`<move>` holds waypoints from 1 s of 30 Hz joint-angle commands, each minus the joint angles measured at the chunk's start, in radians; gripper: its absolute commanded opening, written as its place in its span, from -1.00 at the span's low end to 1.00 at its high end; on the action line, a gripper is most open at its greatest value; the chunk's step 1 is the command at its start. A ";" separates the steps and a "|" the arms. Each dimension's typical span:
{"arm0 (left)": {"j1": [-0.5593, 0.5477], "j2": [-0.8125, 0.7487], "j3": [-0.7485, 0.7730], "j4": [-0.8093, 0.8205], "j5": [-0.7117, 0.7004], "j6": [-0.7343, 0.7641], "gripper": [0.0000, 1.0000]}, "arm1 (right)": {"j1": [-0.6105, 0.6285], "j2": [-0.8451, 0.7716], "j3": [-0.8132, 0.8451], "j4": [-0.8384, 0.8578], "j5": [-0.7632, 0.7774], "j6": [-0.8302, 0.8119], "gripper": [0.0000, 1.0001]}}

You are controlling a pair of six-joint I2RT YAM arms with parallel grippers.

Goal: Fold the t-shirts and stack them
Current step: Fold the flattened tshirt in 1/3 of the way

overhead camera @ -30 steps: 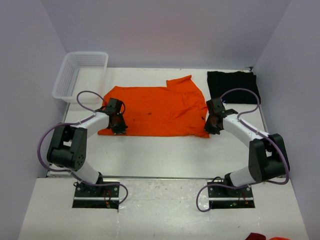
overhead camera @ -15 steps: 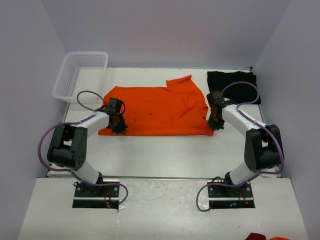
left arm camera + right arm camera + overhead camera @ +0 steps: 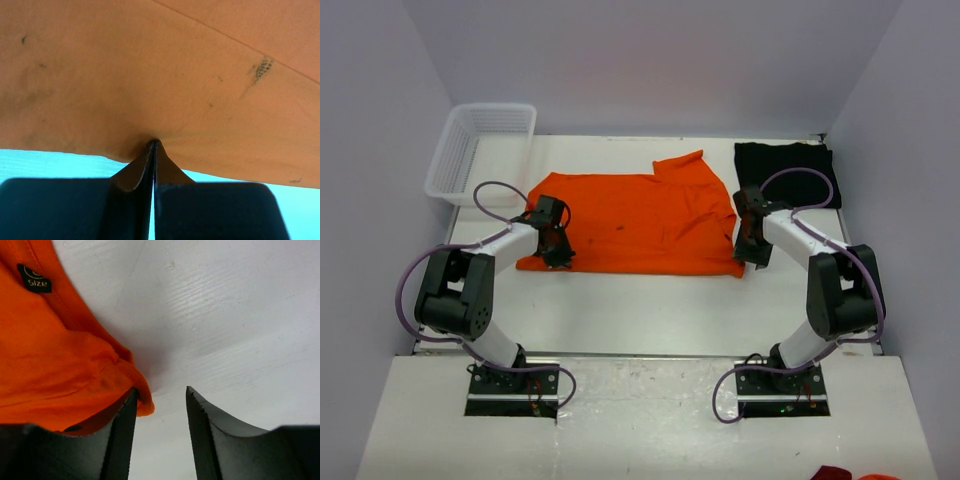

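A small black cloth tag (image 3: 34, 279) is sewn on the bright orange short-sleeved cloth t-shirt (image 3: 630, 220). It has the word "Size" on it in yellow letters, with a little round mark above the word that is too small to read. The tag only shows in the right wrist view.

The left pincer (image 3: 152, 145) is clenched tight. Its two black fingers press together and pinch the near edge of the orange t-shirt, at the shirt's left end. The cloth puckers up where they bite it. The cloth there has some small dark specks.

The right pincer (image 3: 160, 400) is released, with a gap between its two fingers. It sits at the near right corner of the orange t-shirt. That corner of the shirt touches the inside of one finger (image 3: 120, 440). The other finger (image 3: 205, 430) is over the bare white table (image 3: 650, 300) and touches no cloth.

The orange t-shirt lies spread out flat on the table, with one flap turned up at its far right.

The plain black cloth t-shirt (image 3: 780, 160) lies folded just past the orange shirt's far right corner. A white plastic mesh basket (image 3: 500, 106) sits past the orange shirt's far left corner. Purple cables (image 3: 495, 187) loop over both arms, close to the orange shirt's two ends.
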 commanded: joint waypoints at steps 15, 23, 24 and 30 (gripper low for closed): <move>-0.179 -0.087 0.125 -0.281 -0.323 -0.067 -1.00 | 0.008 -0.091 0.195 -0.004 -0.160 -0.097 0.16; -0.224 -0.108 0.120 -0.283 -0.345 -0.098 -1.00 | 0.050 -0.051 0.155 0.166 -0.441 -0.079 -1.00; -0.224 -0.110 0.125 -0.281 -0.349 -0.096 -1.00 | 0.057 -0.040 0.162 0.176 -0.456 -0.078 -1.00; -0.224 -0.068 0.185 -0.208 -0.310 -0.041 -1.00 | 0.100 0.061 0.201 0.209 -0.549 -0.091 -1.00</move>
